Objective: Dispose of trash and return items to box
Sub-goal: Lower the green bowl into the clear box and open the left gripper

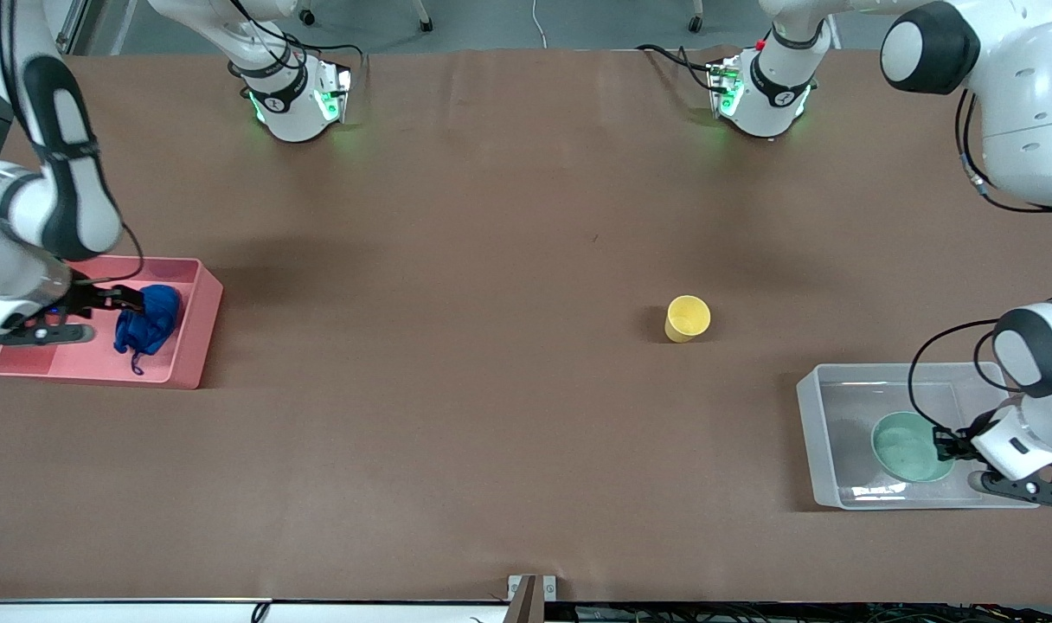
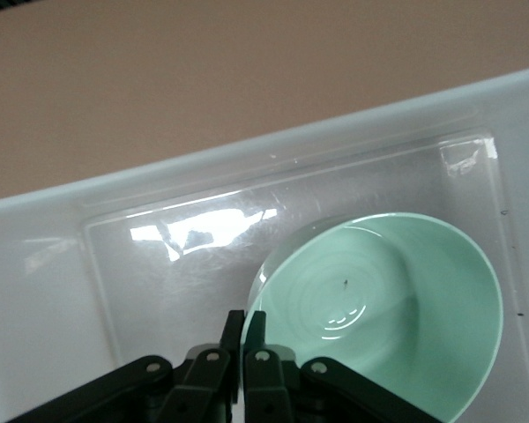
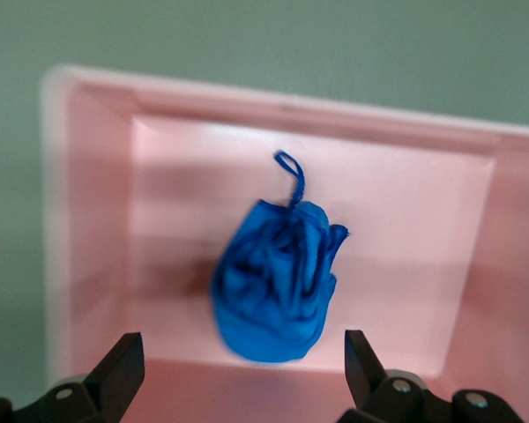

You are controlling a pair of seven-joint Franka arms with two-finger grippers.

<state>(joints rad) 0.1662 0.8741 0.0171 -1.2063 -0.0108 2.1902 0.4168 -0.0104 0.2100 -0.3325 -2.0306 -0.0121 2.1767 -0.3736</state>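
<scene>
The blue wad [image 1: 150,318] lies in the pink bin [image 1: 194,333]; it also shows in the right wrist view [image 3: 278,278]. My right gripper [image 1: 115,299] [image 3: 242,351] is open over the bin, fingers spread wide of the wad and not touching it. The mint-green bowl [image 1: 907,446] [image 2: 397,308] sits in the clear box [image 1: 816,415] [image 2: 35,264]. My left gripper [image 1: 946,446] [image 2: 249,322] is shut on the bowl's rim inside the box. The yellow cup [image 1: 688,317] stands on the table, nearer the left arm's end.
The pink bin [image 3: 406,159] is at the right arm's end of the table, the clear box at the left arm's end. Brown tabletop [image 1: 457,363] lies between them, with only the cup on it.
</scene>
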